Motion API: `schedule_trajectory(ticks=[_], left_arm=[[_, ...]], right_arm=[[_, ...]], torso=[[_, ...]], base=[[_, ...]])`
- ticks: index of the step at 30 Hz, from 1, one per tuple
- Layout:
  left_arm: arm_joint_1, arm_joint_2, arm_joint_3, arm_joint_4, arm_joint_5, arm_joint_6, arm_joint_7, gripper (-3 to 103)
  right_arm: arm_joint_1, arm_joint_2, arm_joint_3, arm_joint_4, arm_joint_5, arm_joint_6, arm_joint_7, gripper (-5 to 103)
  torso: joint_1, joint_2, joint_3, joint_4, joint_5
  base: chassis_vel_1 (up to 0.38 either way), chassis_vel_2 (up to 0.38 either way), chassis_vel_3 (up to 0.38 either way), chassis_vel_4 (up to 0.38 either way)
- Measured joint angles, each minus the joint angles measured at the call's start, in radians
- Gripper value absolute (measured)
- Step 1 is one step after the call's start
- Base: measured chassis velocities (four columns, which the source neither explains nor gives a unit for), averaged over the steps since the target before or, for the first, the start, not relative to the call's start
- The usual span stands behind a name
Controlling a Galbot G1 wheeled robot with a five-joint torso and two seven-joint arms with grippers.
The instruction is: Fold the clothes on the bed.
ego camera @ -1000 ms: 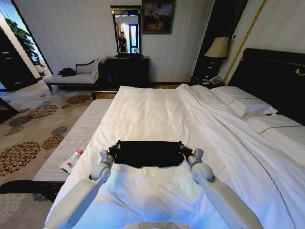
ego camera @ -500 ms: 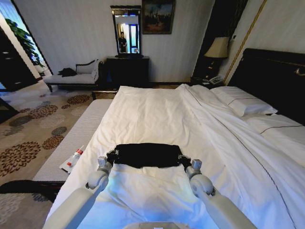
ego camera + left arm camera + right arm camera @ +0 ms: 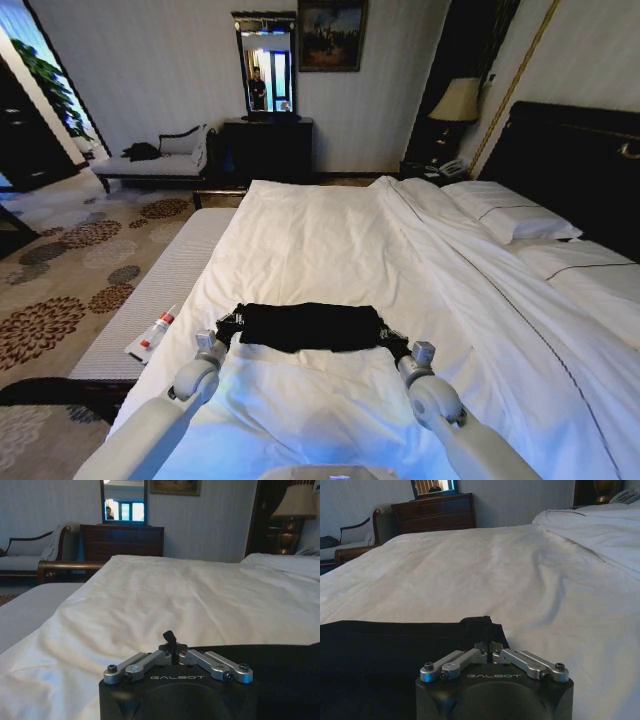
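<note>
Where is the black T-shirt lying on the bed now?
In the head view, the black T-shirt lies as a folded band across the near part of the bed, between the left gripper and right gripper, which pinch its ends.

Looking down from head height along the bed [image 3: 330,230] toward the far dresser [image 3: 268,148] and mirror [image 3: 265,65]. Riding low at each wrist, skimming just above the sheet, facing that same wall. Sharing the black T-shirt [image 3: 300,326], white bedding and dresser across all three.
</note>
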Motion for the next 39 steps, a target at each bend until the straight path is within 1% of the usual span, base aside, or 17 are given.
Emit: schedule_trajectory(ticks=[4, 7, 10, 11, 12, 14, 16, 18, 20, 23, 25, 27, 28, 29, 34, 36, 39], left_arm=[[0.002, 0.001, 0.003, -0.003, 0.004, 0.0, 0.0, 1], [0.042, 0.006, 0.015, -0.016, 0.056, 0.0, -0.014, -2], [0.067, 0.008, 0.015, -0.029, 0.073, 0.001, -0.02, 1], [0.095, 0.013, 0.013, -0.046, 0.087, 0.001, -0.022, 11], [0.123, 0.02, 0.007, -0.064, 0.1, -0.001, -0.022, 11], [0.17, 0.033, -0.009, -0.09, 0.116, -0.008, -0.02, 22], [0.211, 0.043, -0.029, -0.111, 0.127, -0.015, -0.012, 22], [0.31, 0.071, -0.102, -0.157, 0.151, -0.039, 0.018, 38], [0.327, 0.077, -0.124, -0.166, 0.153, -0.044, 0.027, 38], [0.344, 0.088, -0.194, -0.195, 0.129, -0.048, 0.033, 54], [0.332, 0.092, -0.209, -0.213, 0.105, -0.038, 0.03, 59], [0.319, 0.096, -0.211, -0.223, 0.089, -0.029, 0.026, 65], [0.281, 0.102, -0.202, -0.238, 0.061, -0.005, 0.014, 70], [0.253, 0.104, -0.186, -0.242, 0.045, 0.011, 0.008, 76], [0.059, 0.118, -0.058, -0.215, -0.022, 0.082, -0.01, 92], [-0.039, 0.127, 0.031, -0.176, -0.062, 0.11, -0.011, 98], [-0.097, 0.132, 0.092, -0.137, -0.076, 0.117, -0.004, 100]], right_arm=[[-0.005, 0.001, 0.004, -0.002, -0.001, 0.001, -0.004, 0], [-0.032, -0.003, 0.003, -0.015, -0.032, 0.001, -0.037, -1], [-0.044, -0.003, 0.003, -0.013, -0.04, 0.001, -0.044, 4], [-0.057, -0.004, 0.006, -0.004, -0.045, 0.001, -0.047, 9], [-0.07, -0.006, 0.011, 0.006, -0.051, 0.001, -0.049, 15], [-0.09, -0.009, 0.023, 0.023, -0.058, 0.001, -0.049, 20], [-0.111, -0.013, 0.036, 0.043, -0.06, 0.001, -0.049, 25], [-0.177, -0.033, 0.074, 0.111, -0.062, 0.001, -0.047, 36], [-0.193, -0.039, 0.082, 0.129, -0.062, 0.001, -0.046, 41], [-0.227, -0.064, 0.108, 0.193, -0.065, 0.003, -0.035, 52], [-0.22, -0.079, 0.115, 0.216, -0.066, 0.003, -0.03, 63], [-0.208, -0.088, 0.115, 0.221, -0.068, 0.003, -0.029, 63], [-0.166, -0.11, 0.109, 0.214, -0.081, 0.005, -0.03, 74], [-0.129, -0.126, 0.098, 0.195, -0.093, 0.01, -0.033, 74], [0.056, -0.187, 0.004, 0.052, -0.123, 0.034, -0.067, 95], [0.157, -0.204, -0.055, -0.033, -0.13, 0.052, -0.089, 100], [0.209, -0.207, -0.092, -0.08, -0.135, 0.063, -0.099, 100]], torso=[[0.0, 0.0, 0.0, 0.0, 0.0001], [0.0, 0.0, 0.0, 0.0, 0.0001], [0.0, 0.0, 0.0, 0.0, 0.0001], [0.0, 0.0, 0.0, -0.0001, 0.0], [0.0, 0.0, 0.0, -0.0001, 0.0001], [0.0, 0.0, 0.0, 0.0, 0.0001], [0.0, 0.0, 0.0, 0.0001, 0.0001], [0.0, 0.0, 0.0, 0.0001, 0.0], [0.0, 0.0, 0.0, 0.0002, 0.0001], [0.0, 0.0, 0.0, -0.0002, 0.0], [0.0, 0.0, 0.0, -0.0001, 0.0], [0.0, 0.0, 0.0, -0.0001, 0.0], [0.0, 0.0, 0.0, -0.0001, 0.0001], [0.0, 0.0, 0.0, 0.0, 0.0], [0.0, 0.0, 0.0, -0.0005, 0.0003], [0.0, 0.0, 0.0, 0.0001, 0.0003], [0.0, 0.0, 0.0, 0.0, 0.0003]], base=[[0.0, 0.0, 0.0, 0.0], [0.0, 0.0, 0.0, 0.0], [0.0, 0.0, 0.0, 0.0], [0.0, 0.0, 0.0, 0.0], [0.0, 0.0, 0.0, 0.0], [0.0, 0.0, 0.0, 0.0], [0.0, 0.0, 0.0, 0.0], [0.0, 0.0, 0.0, 0.0], [0.0, 0.0, 0.0, 0.0], [0.0, 0.0, 0.0, 0.0], [0.0, 0.0, 0.0, 0.0], [0.0, 0.0, 0.0, 0.0], [0.0, 0.0, 0.0, 0.0], [0.0, 0.0, 0.0, 0.0], [0.0, 0.0, 0.0, 0.0], [0.0, 0.0, 0.0, 0.0], [0.0, 0.0, 0.0, 0.0]])
